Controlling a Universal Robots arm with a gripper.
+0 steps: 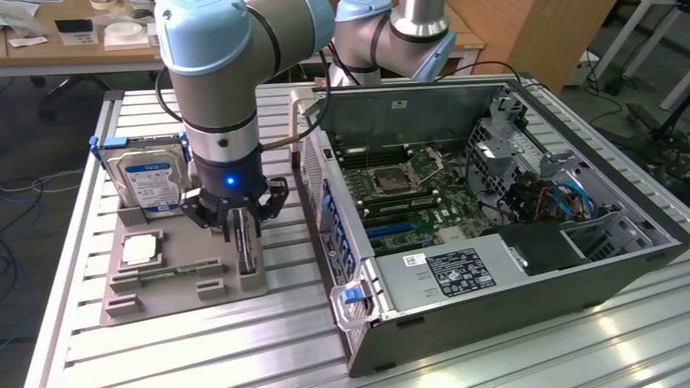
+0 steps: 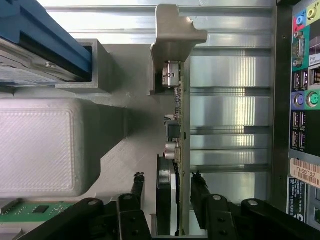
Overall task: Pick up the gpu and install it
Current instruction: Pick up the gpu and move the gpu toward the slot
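gripper (image 1: 239,230) is down over the tray (image 1: 173,305), jaws apart and straddling the gpu (image 1: 247,250), nothing clenched on it. in the wrist view the two black fingers (image 2: 138,187) sit either side of the gpu (image 2: 183,125), with the gripper (image 2: 167,176) centred over the card's top edge. one finger is just beside the board, and the other stands a little clear of the dark part on its face, a gap showing there. the gpu stands on its long edge in a slot of the tray (image 2: 125,150), along the tray's side nearest the case, one end tucked against a grey post (image 2: 175,30) of the tray. on the tray's other side a small silver chip (image 1: 140,250) lies flat in its pocket, with a green ram stick (image 1: 161,275) lying in a groove next to it. at the tray's far end the hard drive (image 1: 151,179) stands upright with blue rails on it. above the tray rises the arm (image 1: 221,81), grey with pale blue caps. the tray rests on the slatted aluminium table (image 1: 216,352). just beside the tray, on the exterior view's right, the open case (image 1: 506,319) lies on its side, rear ports towards the tray and motherboard (image 1: 415,202) facing up. well beyond the tray there's a wooden desk (image 1: 65,55)
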